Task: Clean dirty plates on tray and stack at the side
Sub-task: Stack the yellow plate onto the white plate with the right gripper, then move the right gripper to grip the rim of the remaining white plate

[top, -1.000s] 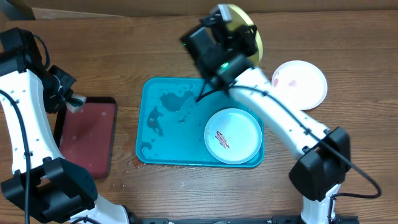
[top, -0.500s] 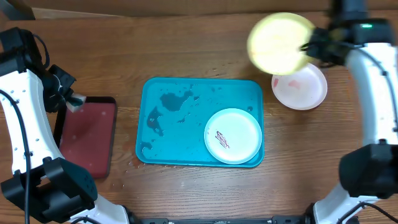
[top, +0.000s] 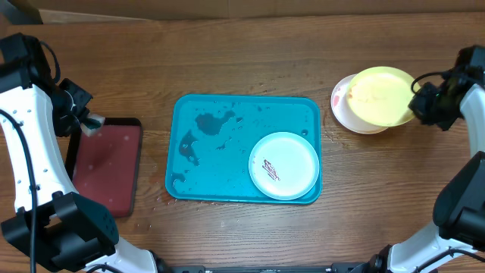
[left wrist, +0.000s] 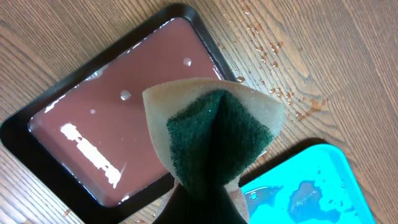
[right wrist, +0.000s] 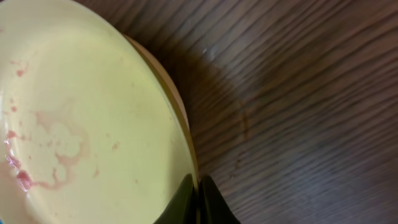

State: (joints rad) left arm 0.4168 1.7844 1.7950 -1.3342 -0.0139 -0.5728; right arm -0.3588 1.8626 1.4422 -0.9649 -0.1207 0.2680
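Sponge (left wrist: 214, 134), folded, sits clamped in our left gripper (left wrist: 205, 200) by the dark red tray (top: 106, 171) | we see the pale mint plate (top: 284, 165), smeared, in the lower-right corner of the turquoise tray (top: 212, 155) | right gripper (right wrist: 198, 198) pinches the yellow-green plate (top: 381, 95) by its rim, over the white-pink plate (top: 343, 104).

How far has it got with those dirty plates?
Two plates are off the turquoise tray: the white-pink plate lies on the table at the right, and the right gripper pinches the yellow-green plate by its rim over it, faint pink streaks showing. Left to do: the smeared pale mint plate on the tray. The left gripper holds the sponge by the dark red tray.
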